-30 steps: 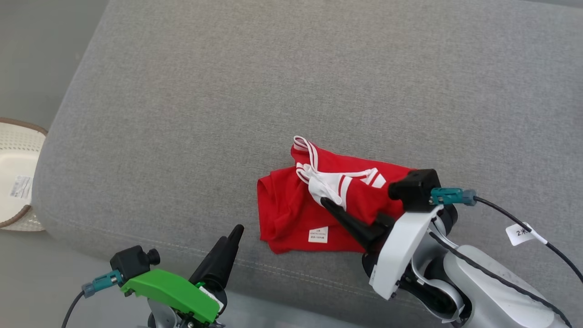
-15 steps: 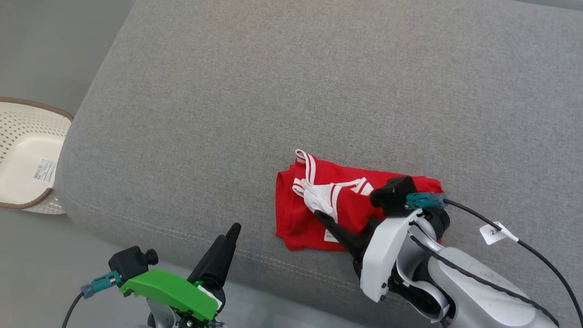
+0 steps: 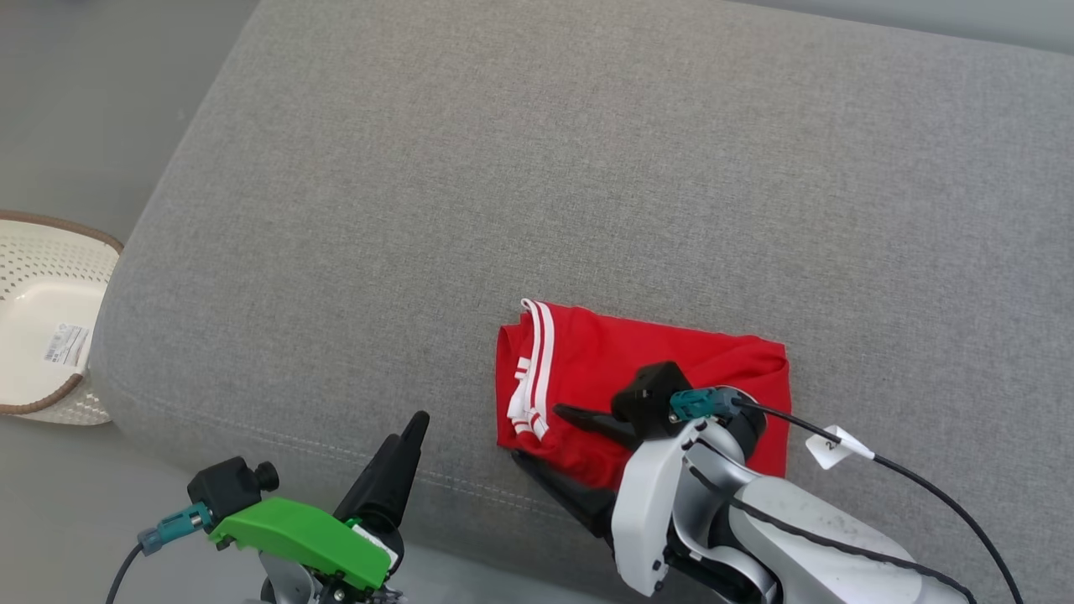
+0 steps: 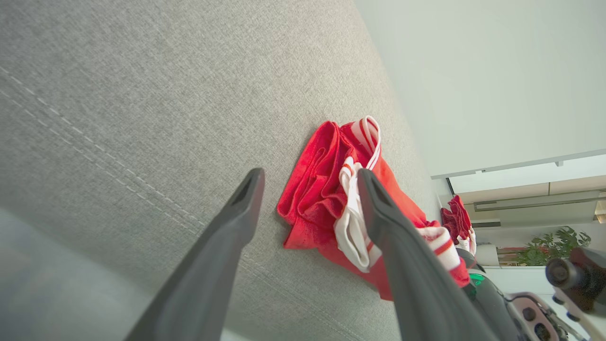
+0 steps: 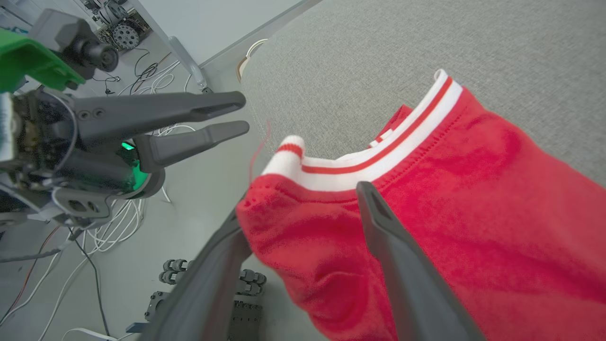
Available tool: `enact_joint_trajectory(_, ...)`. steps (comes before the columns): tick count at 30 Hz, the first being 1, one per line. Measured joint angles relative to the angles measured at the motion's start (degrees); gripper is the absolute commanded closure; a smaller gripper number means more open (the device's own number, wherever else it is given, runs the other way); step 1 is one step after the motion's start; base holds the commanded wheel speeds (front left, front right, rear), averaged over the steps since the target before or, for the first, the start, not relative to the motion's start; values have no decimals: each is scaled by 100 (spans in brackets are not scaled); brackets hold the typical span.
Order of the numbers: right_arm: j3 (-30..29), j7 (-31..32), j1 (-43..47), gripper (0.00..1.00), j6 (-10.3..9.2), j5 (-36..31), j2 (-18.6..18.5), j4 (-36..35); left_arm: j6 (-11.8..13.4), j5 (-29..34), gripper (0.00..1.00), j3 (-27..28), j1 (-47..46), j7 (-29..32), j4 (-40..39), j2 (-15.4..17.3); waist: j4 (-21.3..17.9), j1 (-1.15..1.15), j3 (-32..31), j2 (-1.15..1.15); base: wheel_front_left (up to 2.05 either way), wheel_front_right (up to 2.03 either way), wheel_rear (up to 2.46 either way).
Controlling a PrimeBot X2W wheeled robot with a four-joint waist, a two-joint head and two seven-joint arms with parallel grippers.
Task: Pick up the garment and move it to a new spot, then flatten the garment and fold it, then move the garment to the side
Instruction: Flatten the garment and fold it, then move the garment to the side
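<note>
The red garment point(image 3: 646, 361) with a white striped band lies folded in a flat rectangle near the front edge of the grey cushion point(image 3: 537, 168). My right gripper point(image 3: 537, 434) is open at the garment's front left corner. In the right wrist view the garment point(image 5: 473, 213) has its edge between the spread fingers, one finger point(image 5: 378, 222) above the cloth and the other below. My left gripper point(image 3: 417, 422) hovers left of the garment, over the cushion's front edge. The left wrist view shows it point(image 4: 310, 175) open and empty, pointing at the garment point(image 4: 315, 199).
A white perforated basket point(image 3: 42, 335) with a brown rim stands on the floor at the left. The cushion's stitched front seam point(image 3: 336, 436) runs under both grippers. Cables point(image 5: 118, 222) lie on the floor below the left arm.
My right gripper has opened and let go of the white-banded fold. The garment now lies flatter, with the band along its left edge. The head camera has shifted slightly.
</note>
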Motion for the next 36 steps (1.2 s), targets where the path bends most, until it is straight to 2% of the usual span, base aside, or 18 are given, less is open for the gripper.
enact_joint_trajectory(5,20,-99,-37,0,8,-25,155,-9,0,1,0,43,4,-49,-3,16,-129,0,-95,0,0,0,0)
enact_joint_trajectory(8,-186,-186,-13,0,-18,165,204,-102,1,1,0,66,25,-69,-27,19,-222,0,-138,0,0,0,0)
enact_joint_trajectory(15,-1031,-465,427,0,-349,880,153,-354,3,4,0,141,121,-172,-147,93,-479,0,-184,0,0,0,0)
enact_joint_trajectory(20,-1621,-612,726,0,-517,1288,-113,-371,3,12,0,127,146,-176,-247,109,-693,0,-185,0,0,0,0)
enact_joint_trajectory(30,-2054,-598,1168,0,-503,2013,-309,-290,3,62,0,-58,143,-108,-456,103,-947,0,-19,0,0,0,0)
enact_joint_trajectory(36,-2145,-433,1161,0,-371,2356,-290,-85,3,70,0,-135,112,-38,-513,99,-1030,0,178,0,0,0,0)
